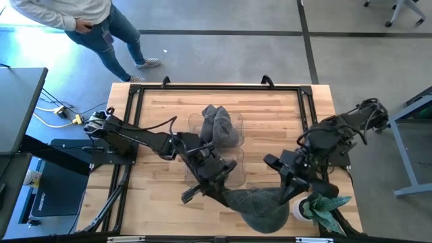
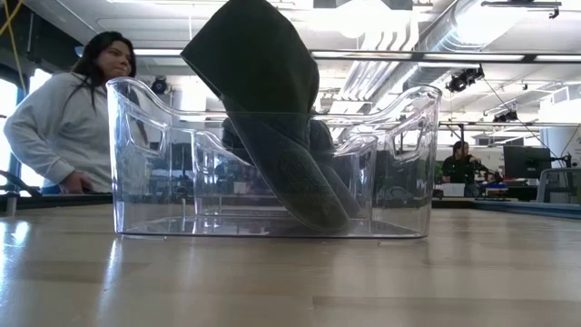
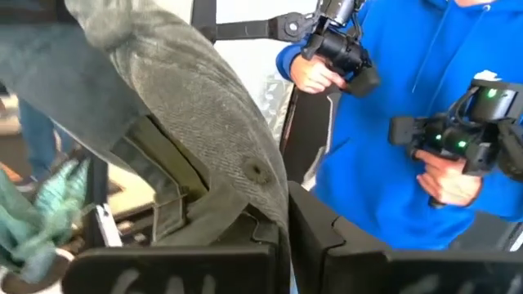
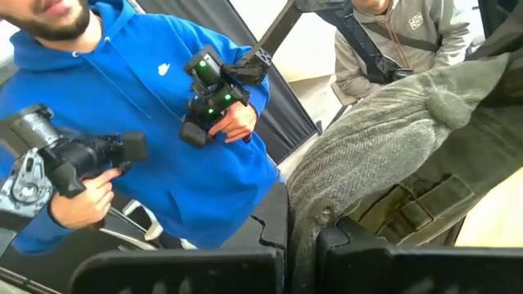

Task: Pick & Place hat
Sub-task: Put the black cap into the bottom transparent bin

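Note:
A grey-green hat point(image 1: 260, 208) is spread between my two grippers near the table's near edge, its inner band showing in both wrist views. My left gripper point(image 1: 226, 194) is shut on its left side and my right gripper point(image 1: 289, 192) is shut on its right side. A second, darker grey hat point(image 1: 219, 127) sits in a clear plastic bin point(image 1: 196, 121) at the table's middle. In the low view this hat point(image 2: 272, 136) stands with its lower end on the bin floor and its top rising above the bin's rim point(image 2: 136, 91). My left gripper pinches the hat's edge point(image 3: 261, 208) between its two fingers point(image 3: 204, 253), next to the inner band. The fingers point roughly level toward the table's near edge. The hat's cloth runs off toward the other gripper. My right gripper pinches the opposite edge of the hat point(image 4: 306, 204) between its two fingers point(image 4: 384, 257), also pointing toward the near edge. The herringbone cloth point(image 4: 384, 147) spreads away from the fingers toward the left gripper.
A white pot with a teal-green plant point(image 1: 317, 206) stands at the near right corner, close to my right gripper. A person in a blue hoodie point(image 4: 163, 106) holding hand controllers stands beyond the near edge. Another person point(image 1: 101, 27) stands beyond the far left corner.

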You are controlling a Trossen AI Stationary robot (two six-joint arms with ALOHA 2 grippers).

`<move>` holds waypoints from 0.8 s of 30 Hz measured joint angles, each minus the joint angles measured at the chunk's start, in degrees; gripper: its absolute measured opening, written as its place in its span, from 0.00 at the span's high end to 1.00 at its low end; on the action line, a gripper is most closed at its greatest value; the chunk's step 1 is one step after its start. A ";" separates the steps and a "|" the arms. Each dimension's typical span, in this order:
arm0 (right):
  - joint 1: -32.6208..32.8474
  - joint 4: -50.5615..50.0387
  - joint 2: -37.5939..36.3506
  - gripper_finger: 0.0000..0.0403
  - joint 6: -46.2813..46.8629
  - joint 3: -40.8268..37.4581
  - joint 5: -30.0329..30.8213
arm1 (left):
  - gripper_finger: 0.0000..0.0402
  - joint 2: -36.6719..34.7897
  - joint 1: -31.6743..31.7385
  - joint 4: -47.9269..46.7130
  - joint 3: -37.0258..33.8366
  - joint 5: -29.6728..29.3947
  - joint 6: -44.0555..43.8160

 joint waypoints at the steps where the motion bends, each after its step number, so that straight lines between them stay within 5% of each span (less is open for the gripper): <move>1: 0.04 0.01 0.10 1.00 -0.51 0.00 0.05 | 0.98 0.00 0.02 0.50 0.00 -0.15 0.56; 7: -1.03 -0.08 0.60 1.00 -1.96 0.00 -0.73 | 0.96 0.02 1.12 1.72 0.00 0.09 -5.73; 18: -3.96 -0.39 0.64 1.00 -5.42 0.00 -1.92 | 0.54 1.12 2.38 7.81 0.06 -7.35 -9.23; 24: -4.93 -1.21 0.64 1.00 -6.58 0.00 -2.90 | 0.44 4.31 2.37 12.43 -0.10 -11.35 -14.26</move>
